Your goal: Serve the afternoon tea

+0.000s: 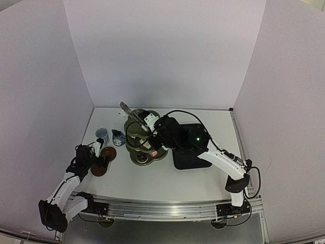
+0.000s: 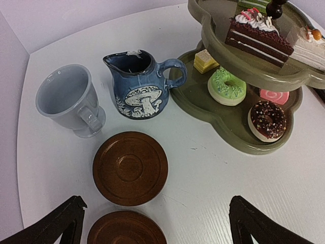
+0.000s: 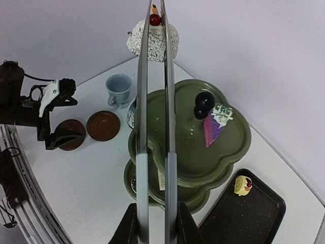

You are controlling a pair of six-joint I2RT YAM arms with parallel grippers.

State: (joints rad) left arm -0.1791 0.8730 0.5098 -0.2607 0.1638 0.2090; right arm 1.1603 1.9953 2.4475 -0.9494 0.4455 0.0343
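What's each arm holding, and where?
Right gripper: metal tongs, by the handle end; their tips pinch a white cherry-topped pastry. Left gripper: nothing.

A green tiered stand [image 1: 135, 135], cup [image 1: 102, 134] and jug [image 1: 118, 138] just left, black tray [image 1: 187, 160] just right.

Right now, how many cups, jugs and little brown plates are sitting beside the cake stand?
Cups: 1, the pale blue cup
Jugs: 1, the dark blue jug
Plates: 2, the brown saucers
Total: 4
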